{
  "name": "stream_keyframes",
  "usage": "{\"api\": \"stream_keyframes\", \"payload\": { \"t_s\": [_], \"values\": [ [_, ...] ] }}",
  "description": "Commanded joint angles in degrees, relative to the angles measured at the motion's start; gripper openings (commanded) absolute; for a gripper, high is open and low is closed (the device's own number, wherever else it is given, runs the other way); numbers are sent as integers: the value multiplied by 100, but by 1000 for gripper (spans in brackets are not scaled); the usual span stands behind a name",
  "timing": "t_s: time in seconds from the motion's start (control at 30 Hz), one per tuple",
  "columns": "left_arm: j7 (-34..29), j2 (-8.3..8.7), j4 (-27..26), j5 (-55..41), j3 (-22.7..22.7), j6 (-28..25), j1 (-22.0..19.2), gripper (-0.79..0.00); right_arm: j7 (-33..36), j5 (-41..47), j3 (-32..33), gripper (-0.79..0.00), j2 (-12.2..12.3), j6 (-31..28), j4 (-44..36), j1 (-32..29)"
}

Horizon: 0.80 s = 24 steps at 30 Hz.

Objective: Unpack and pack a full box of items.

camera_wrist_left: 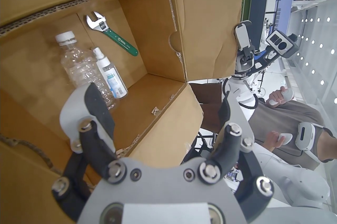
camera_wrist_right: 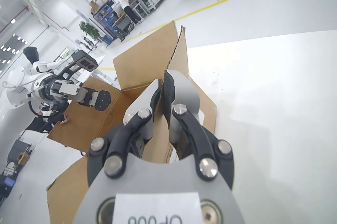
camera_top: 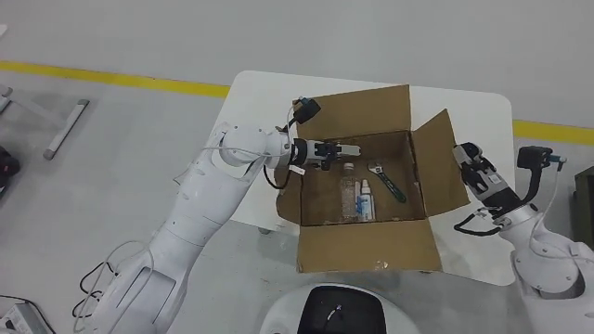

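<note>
An open cardboard box (camera_top: 367,246) stands on the white table. On its floor lie a clear plastic bottle (camera_wrist_left: 79,64), a small white spray bottle (camera_wrist_left: 110,75) and a green-handled wrench (camera_wrist_left: 112,33). My left gripper (camera_wrist_left: 158,109) is open and empty, held over the box's left wall and pointing across the inside; the top view shows the left gripper (camera_top: 345,151) above the bottles' caps. My right gripper (camera_wrist_right: 163,88) is shut on the outer edge of the box's right flap (camera_wrist_right: 181,56), at the box's right side (camera_top: 464,160).
All four box flaps stand open; the back flap (camera_top: 357,111) rises behind the left gripper. Bare table (camera_top: 483,111) lies behind and to the right of the box. The box's front wall stands near the table's front edge.
</note>
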Motion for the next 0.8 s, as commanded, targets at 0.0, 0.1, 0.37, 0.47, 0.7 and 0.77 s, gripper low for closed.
{"api": "stream_keyframes", "payload": {
  "t_s": [0.0, 0.1, 0.37, 0.47, 0.7, 0.77],
  "values": [
    [0, 0, 0, 0, 0, 0, 0, 0, -132, 78, 15, -785, -10, 99, -35, -104],
    [0, 0, 0, 0, 0, 0, 0, 0, -192, 178, 27, -785, -20, 171, -66, -216],
    [0, 0, 0, 0, 0, 0, 0, 0, 43, 134, 80, -785, -6, 325, -120, -317],
    [0, 0, 0, 0, 0, 0, 0, 0, 43, 134, 80, -785, -6, 325, -120, -317],
    [0, 0, 0, 0, 0, 0, 0, 0, 31, 147, 77, -785, -7, 329, -124, -328],
    [0, 0, 0, 0, 0, 0, 0, 0, -202, 264, 76, -785, -27, 303, -163, -393]
  ]
}}
